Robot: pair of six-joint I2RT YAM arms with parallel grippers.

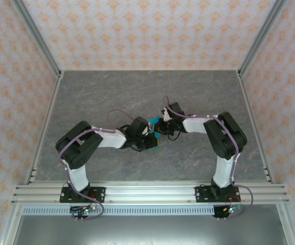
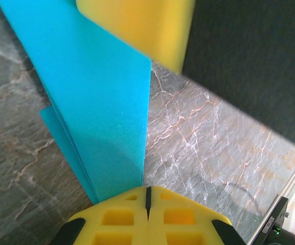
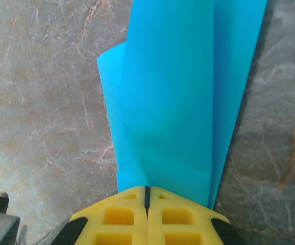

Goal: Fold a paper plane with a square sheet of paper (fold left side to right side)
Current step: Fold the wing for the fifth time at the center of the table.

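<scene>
So: left end effector (image 2: pixel 147 206) and right end effector (image 3: pixel 147 206) are both pinched shut on opposite ends of the folded cyan paper (image 2: pixel 101 117), over the middle of the worktop (image 2: pixel 203 143). The layers fan slightly away from each pinch. Probably a two-point hold to keep the creases aligned.
</scene>
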